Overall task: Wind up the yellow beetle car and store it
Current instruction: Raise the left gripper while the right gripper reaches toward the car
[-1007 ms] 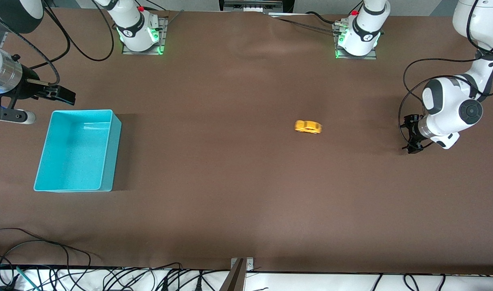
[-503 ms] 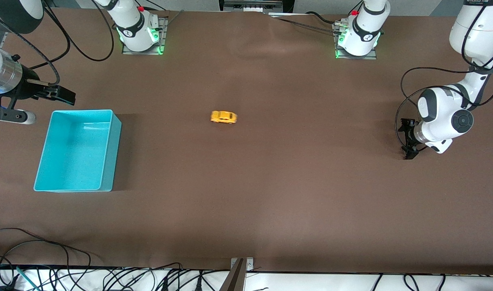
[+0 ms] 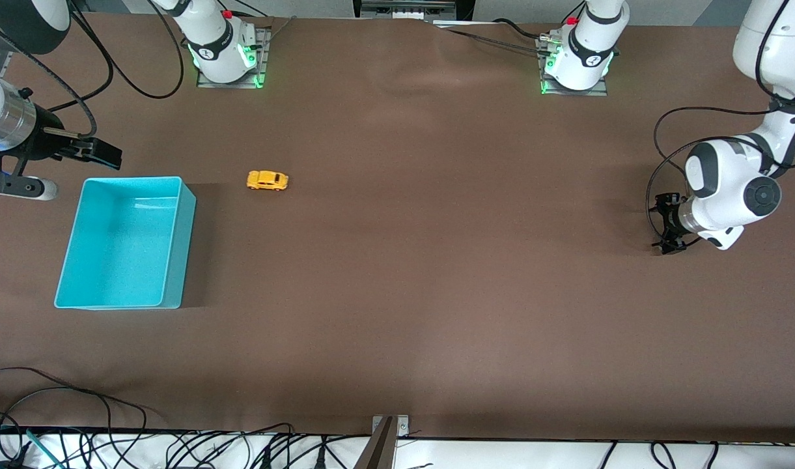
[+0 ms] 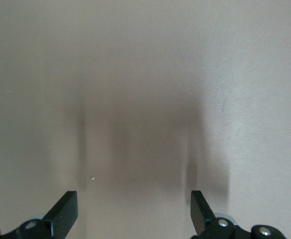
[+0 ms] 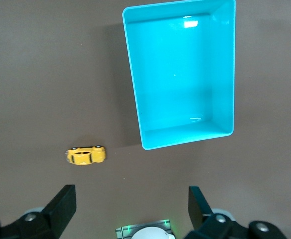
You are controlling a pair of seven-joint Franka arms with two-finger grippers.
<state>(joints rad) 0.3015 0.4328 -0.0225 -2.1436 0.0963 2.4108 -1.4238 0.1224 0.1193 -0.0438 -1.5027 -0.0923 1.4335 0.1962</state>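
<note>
The yellow beetle car [image 3: 267, 180] stood on the brown worktop [image 3: 410, 293] just beside the turquoise bin [image 3: 174, 260], toward the right arm's end, while the left pincer [image 3: 665, 225] and right pincer [image 3: 94, 151] both gaped wide and empty; light, rigid and likely slippery, it seemed best pinched across its flanks.

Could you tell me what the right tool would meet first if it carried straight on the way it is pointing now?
Probably the bare table. The right tool, open, looks down on brown tabletop between the yellow car and the turquoise bin, with neither directly in its line, though depth is hard to judge.
</note>
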